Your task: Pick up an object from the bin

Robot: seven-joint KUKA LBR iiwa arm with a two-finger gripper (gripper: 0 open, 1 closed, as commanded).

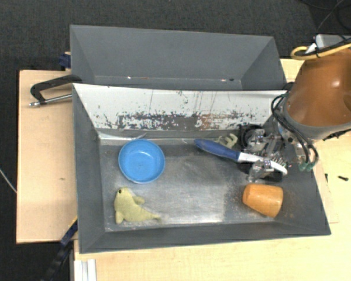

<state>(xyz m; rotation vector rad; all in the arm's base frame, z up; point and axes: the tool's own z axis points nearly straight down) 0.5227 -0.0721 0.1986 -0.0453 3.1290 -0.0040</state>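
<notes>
Along the near edge, in front of the orange cup [262, 199], a strip of pale wooden worktop [222, 262] shows under the grey metal bin [164, 57]. The orange cup lies on its side on the bin's floor, close to the front wall. Far to its left, at about the same depth, a yellowish soft toy [131, 207] lies flat. The floor between the two is bare dull metal, scuffed and faintly shiny.

Just behind the cup the tool [270, 164] hangs low in the bin. Among its metal parts and wires I cannot tell how far open it is, or whether it has hold of anything. The white end of a utensil [219, 150] reaches the tool there. Its blue handle slants away to the left and further back from the cup.

Well to the cup's left and somewhat further back, a blue bowl [141, 161] stands open side up, apart from the soft toy. Behind the utensil's handle lies a small pale thing [228, 139], too small to name. Up and to the right of the cup, the arm's orange cover [327, 92] bulks over the bin's right rim.

Furthest back from the cup rises the bin's rear wall, its surface scratched and flecked with dark and rusty marks in a band. Beyond it is dark carpet [164, 2], with black cables [333, 4] at the far right.
</notes>
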